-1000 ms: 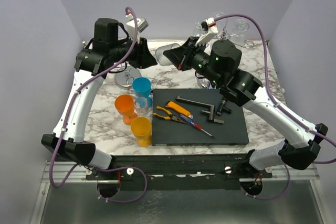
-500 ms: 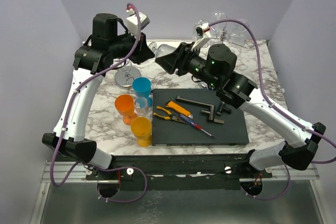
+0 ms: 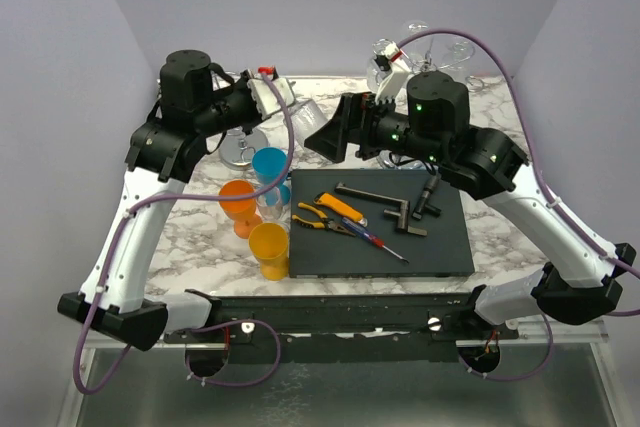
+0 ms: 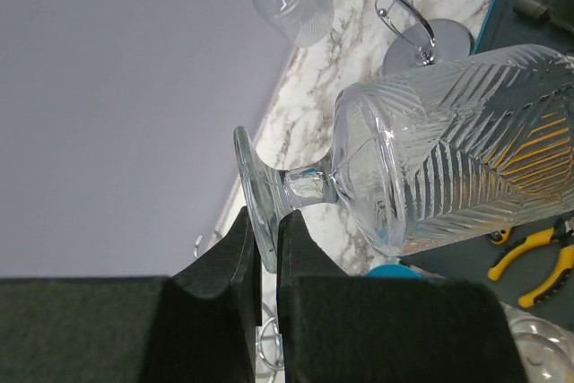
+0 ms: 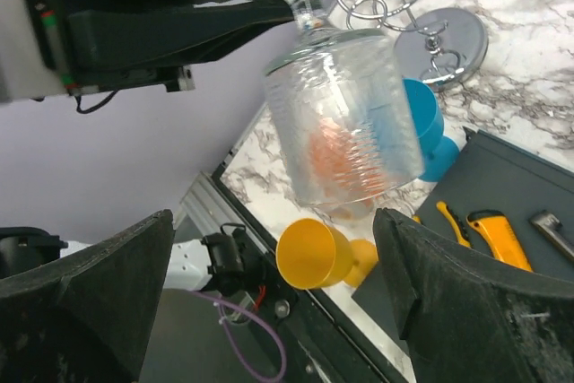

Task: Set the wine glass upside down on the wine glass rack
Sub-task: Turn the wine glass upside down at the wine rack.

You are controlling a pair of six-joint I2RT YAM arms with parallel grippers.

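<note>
A: What crowds the wine glass rack [image 3: 240, 152]?
B: The blue cup [image 3: 269, 164] is just beside its base, with the orange cup [image 3: 238, 202] and yellow cup [image 3: 269, 247] nearer. There's bare marble table [image 3: 320, 157] to its right.
A: Higher up?
B: The right gripper [image 5: 273, 221], fingers spread wide, faces the wine glass [image 4: 448, 159] close by.

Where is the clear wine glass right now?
In the top view the wine glass hangs sideways at rear left, foot pinched in the left gripper, near the blue cup.

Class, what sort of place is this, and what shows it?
Likely a robotics lab test cell: left arm and right arm bolted at a marble-look table, plain walls boxing it in, staged props like plastic cups and pliers.
</note>
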